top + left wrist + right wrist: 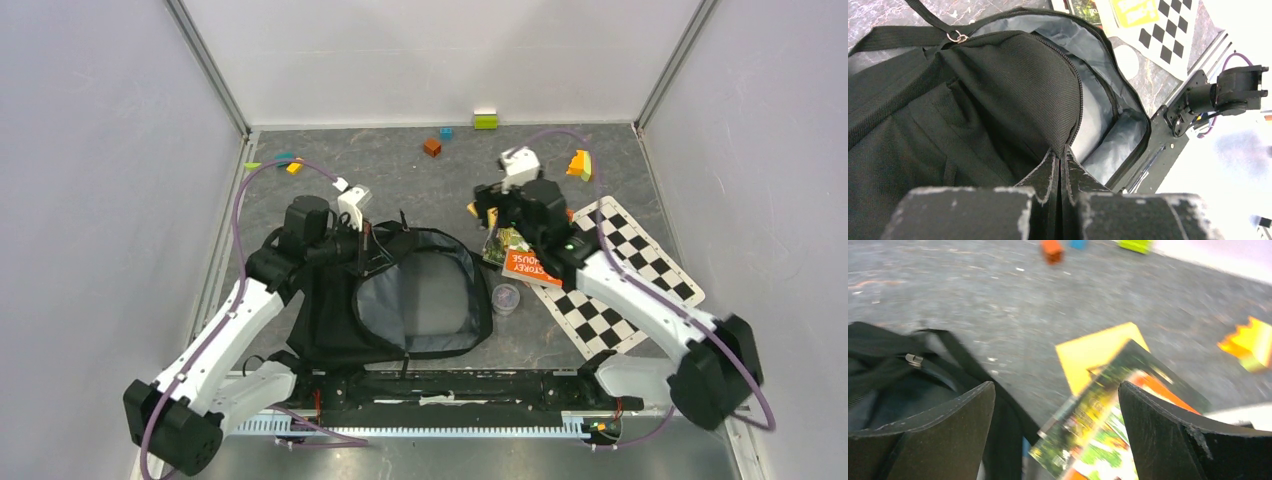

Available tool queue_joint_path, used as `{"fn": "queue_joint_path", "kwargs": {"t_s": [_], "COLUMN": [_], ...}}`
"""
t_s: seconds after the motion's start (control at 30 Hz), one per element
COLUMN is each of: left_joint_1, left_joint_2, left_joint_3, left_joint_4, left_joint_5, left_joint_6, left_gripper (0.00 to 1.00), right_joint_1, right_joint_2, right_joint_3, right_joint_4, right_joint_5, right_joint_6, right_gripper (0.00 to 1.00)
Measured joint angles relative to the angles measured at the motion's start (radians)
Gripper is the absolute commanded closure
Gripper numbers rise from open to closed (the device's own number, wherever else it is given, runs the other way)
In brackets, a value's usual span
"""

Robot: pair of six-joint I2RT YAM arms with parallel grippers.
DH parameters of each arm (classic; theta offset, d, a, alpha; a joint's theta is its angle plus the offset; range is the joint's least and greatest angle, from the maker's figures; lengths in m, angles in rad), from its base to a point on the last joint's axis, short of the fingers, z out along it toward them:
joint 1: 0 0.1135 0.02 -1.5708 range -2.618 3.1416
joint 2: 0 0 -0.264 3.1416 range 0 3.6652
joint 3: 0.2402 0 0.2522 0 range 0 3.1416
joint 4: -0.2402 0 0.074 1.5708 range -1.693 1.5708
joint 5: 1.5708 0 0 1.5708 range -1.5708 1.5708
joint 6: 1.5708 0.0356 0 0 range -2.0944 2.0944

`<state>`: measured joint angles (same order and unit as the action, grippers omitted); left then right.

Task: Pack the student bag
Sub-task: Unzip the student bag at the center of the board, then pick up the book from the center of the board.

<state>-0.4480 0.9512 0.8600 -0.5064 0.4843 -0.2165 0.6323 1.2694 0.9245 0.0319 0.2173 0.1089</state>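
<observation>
The student bag lies in front of the arm bases, a black backpack with its mouth open onto grey lining. My left gripper is shut on the bag's zipped rim at the far left corner of the opening; in the left wrist view the gripper pinches the black fabric edge above the lining. My right gripper hovers right of the bag over an orange-and-green book. In the right wrist view the gripper stands open, and the book lies between and below its fingers, untouched.
A small round clear container sits by the bag's right edge. A black-and-white checkered board lies under the right arm. A yellow card sits beyond the book. Coloured blocks and a yellow-orange piece lie near the back wall.
</observation>
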Motion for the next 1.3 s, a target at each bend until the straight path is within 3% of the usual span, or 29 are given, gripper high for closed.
{"fn": "queue_joint_path", "kwargs": {"t_s": [0.23, 0.4, 0.6, 0.87, 1.2, 1.3], "left_joint_1": [0.068, 0.081, 0.082, 0.089, 0.096, 0.100], "left_joint_2": [0.049, -0.042, -0.117, -0.116, -0.142, -0.139], "left_joint_3": [-0.009, -0.077, -0.095, -0.096, -0.115, -0.116], "left_joint_4": [0.042, 0.053, 0.067, 0.103, 0.127, 0.140], "left_joint_5": [0.033, -0.040, -0.109, -0.131, -0.135, -0.126], "left_joint_6": [0.023, 0.029, 0.023, -0.023, -0.040, -0.049], "left_gripper": [0.98, 0.98, 0.98, 0.98, 0.98, 0.98], "right_joint_1": [-0.260, -0.446, -0.586, -0.670, -0.694, -0.696], "right_joint_2": [-0.256, -0.309, -0.349, -0.392, -0.347, -0.353], "right_joint_3": [-0.221, -0.359, -0.467, -0.616, -0.690, -0.712], "right_joint_4": [-0.152, -0.201, -0.199, -0.008, 0.127, 0.138], "right_joint_5": [0.028, -0.034, -0.190, -0.486, -0.682, -0.708], "right_joint_6": [0.048, 0.093, 0.112, 0.172, 0.231, 0.248], "right_gripper": [0.02, 0.02, 0.02, 0.02, 0.02, 0.09]}}
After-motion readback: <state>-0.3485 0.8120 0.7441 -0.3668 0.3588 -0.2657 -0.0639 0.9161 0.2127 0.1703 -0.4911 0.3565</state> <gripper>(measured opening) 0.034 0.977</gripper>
